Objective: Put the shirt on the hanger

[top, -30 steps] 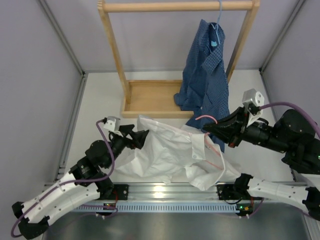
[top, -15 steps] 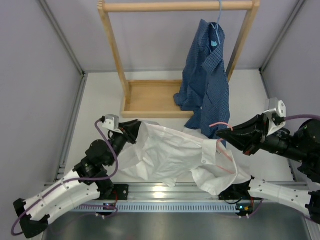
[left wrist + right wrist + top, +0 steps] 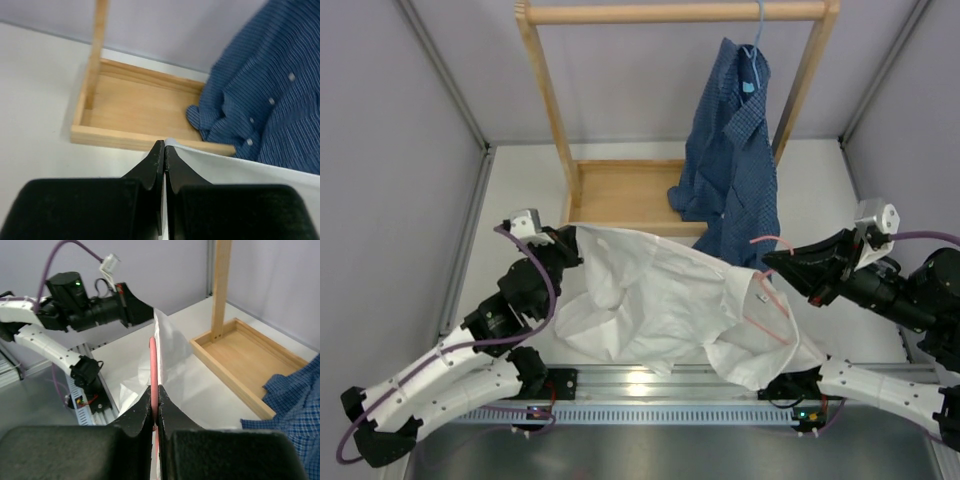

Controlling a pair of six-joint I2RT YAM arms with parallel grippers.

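The left gripper (image 3: pixel 571 241), pinching the shirt (image 3: pixel 650 300), has drawn it taut away from the right gripper (image 3: pixel 769 265), which clamps the hanger (image 3: pixel 153 360); threading looks underway.

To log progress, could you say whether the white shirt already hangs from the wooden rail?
No, only the blue shirt hangs from the wooden rail; the white shirt is spread over the table.

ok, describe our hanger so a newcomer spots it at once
In front of the tall wooden clothes rack a plain white button-up shirt is spread out. At its right end the right gripper pinches a thin pink wire hanger. The only other hanger is light blue, up on the rack's rail under a dark blue checked shirt.
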